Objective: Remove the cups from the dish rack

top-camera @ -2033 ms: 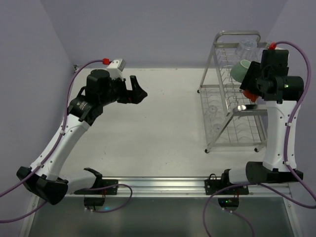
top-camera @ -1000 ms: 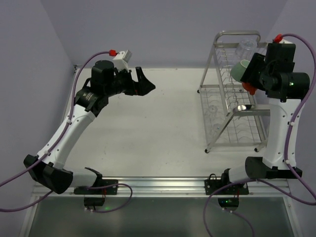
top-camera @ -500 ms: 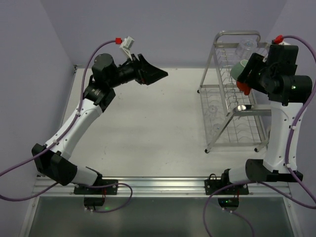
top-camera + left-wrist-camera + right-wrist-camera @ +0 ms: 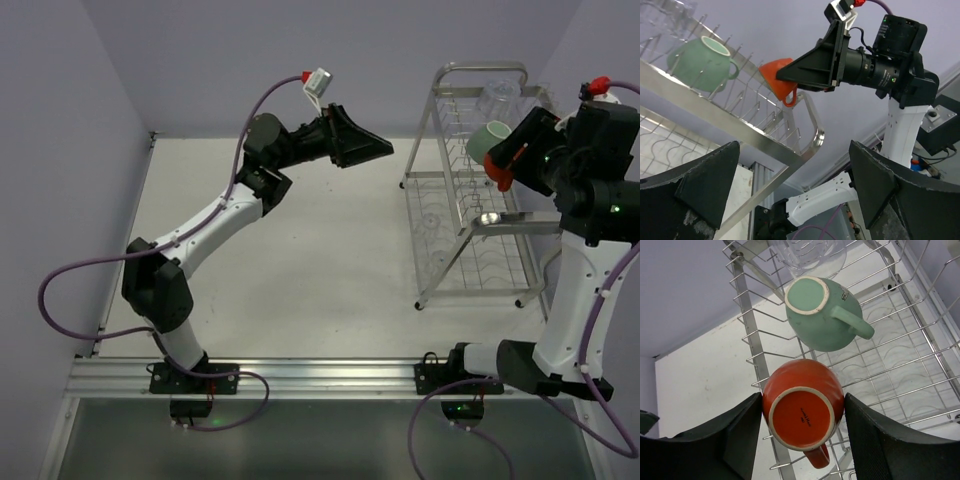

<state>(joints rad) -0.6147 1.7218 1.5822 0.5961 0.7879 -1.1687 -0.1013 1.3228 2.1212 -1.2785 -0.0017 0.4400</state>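
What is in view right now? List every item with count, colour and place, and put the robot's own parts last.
orange-red mug: one, orange-red, clamped between the right gripper's fingers beside the rack's upper tier
mint-green mug: one, mint green, tilted on the upper tier
glass tumbler: one, clear, upper tier, just beyond the mint-green mug
dish rack: one, silver wire, two tiers, far right of the table
table: one, white, under the rack and arms
left gripper: one, black, open and empty, raised over the table, facing the rack
right gripper: one, black, shut on the orange-red mug
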